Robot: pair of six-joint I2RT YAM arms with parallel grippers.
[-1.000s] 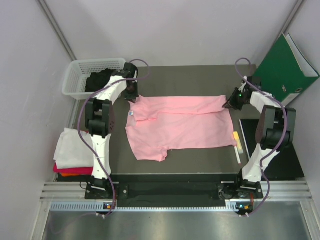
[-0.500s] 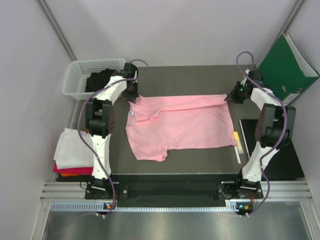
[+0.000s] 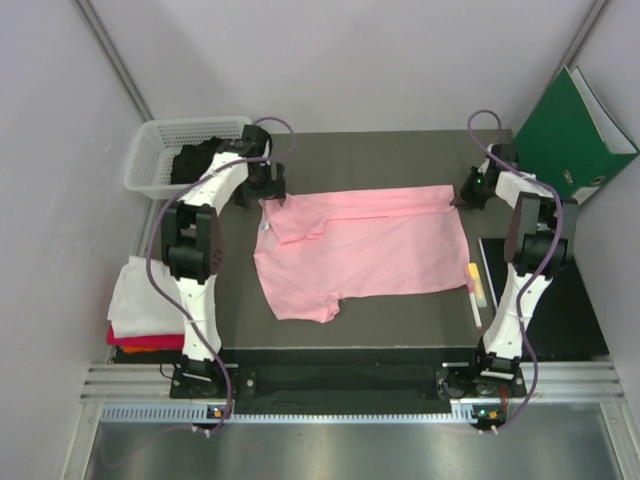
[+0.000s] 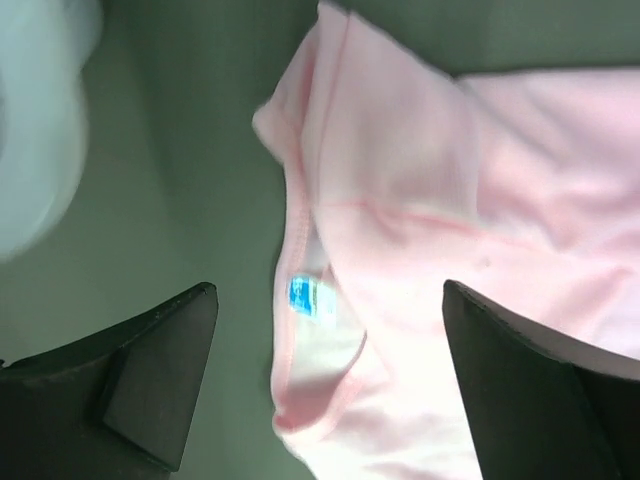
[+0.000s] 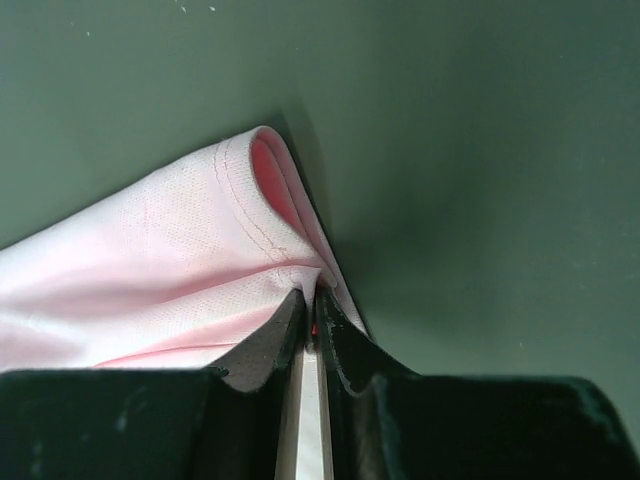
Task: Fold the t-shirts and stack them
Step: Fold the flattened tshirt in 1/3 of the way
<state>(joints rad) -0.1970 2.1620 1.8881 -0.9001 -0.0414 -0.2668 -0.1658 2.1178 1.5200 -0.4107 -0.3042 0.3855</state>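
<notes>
A light pink t-shirt (image 3: 365, 245) lies spread on the dark table, its far edge folded toward me, its neck at the left. My left gripper (image 3: 272, 193) hovers open over the collar (image 4: 300, 300) and white neck label (image 4: 311, 298), both fingers (image 4: 160, 360) clear of the cloth. At the shirt's far right corner my right gripper (image 3: 462, 197) is shut on the hem (image 5: 285, 245), the fabric pinched between its fingertips (image 5: 290, 315). Folded white, magenta-red and orange t-shirts (image 3: 140, 300) form a stack left of the table. A black t-shirt (image 3: 195, 160) sits in the basket.
A white mesh basket (image 3: 160, 140) stands at the far left corner. A green binder (image 3: 565, 130) leans at the far right. A yellow and a pink marker (image 3: 476, 288) lie near the table's right edge, beside the shirt.
My left gripper has opened and let go of the shirt's collar corner, rising slightly. The right gripper has pulled its hem corner a little farther back and outward.
</notes>
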